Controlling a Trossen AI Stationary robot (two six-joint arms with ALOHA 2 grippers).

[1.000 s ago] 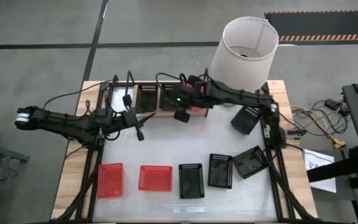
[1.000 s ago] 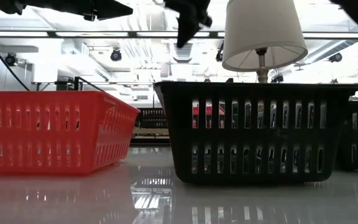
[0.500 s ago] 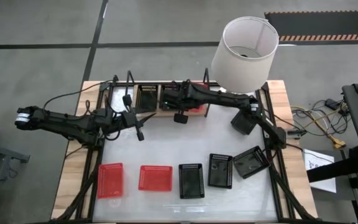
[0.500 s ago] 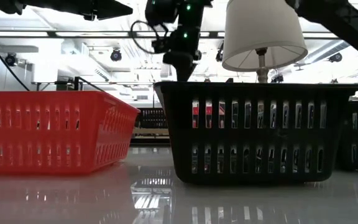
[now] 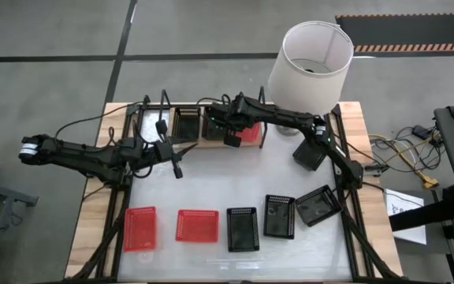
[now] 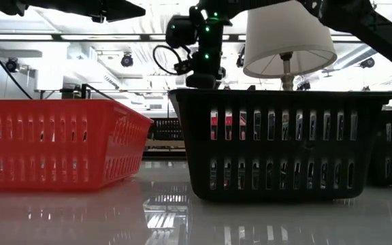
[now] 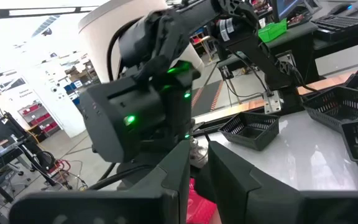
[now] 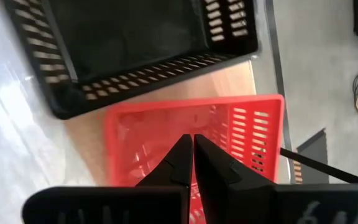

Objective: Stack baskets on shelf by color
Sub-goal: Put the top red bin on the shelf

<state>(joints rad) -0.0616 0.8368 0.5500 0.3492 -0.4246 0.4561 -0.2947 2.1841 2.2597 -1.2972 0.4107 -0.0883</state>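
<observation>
The shelf [image 5: 150, 118] stands along the table's far edge. On it sit two black baskets [image 5: 186, 124] [image 5: 213, 126] and a red basket [image 5: 249, 133]. My right gripper [image 5: 232, 142] hangs shut over the red basket [image 8: 241, 130], slanting down; in the right wrist view its tips [image 8: 192, 140] are above the basket's inside, with the plank [image 8: 222, 84] and a black basket [image 8: 135, 50] beyond. Whether they touch it does not show. My left gripper [image 5: 177, 169] waits left of centre, level and clear of the table, its fingers [image 7: 197, 155] a narrow slit apart with nothing between them.
Along the near edge lie two red baskets [image 5: 140, 229] [image 5: 197, 226] and three black ones [image 5: 243, 229] [image 5: 280, 216] [image 5: 318, 205], the last askew. Another black basket [image 5: 310, 152] lies at the right, by a white-shaded lamp [image 5: 310, 59] at the far right corner.
My right gripper has come down and reached toward the table's far edge, tipping more steeply, until it is over the red basket on the shelf. It has stayed shut. No basket has moved.
</observation>
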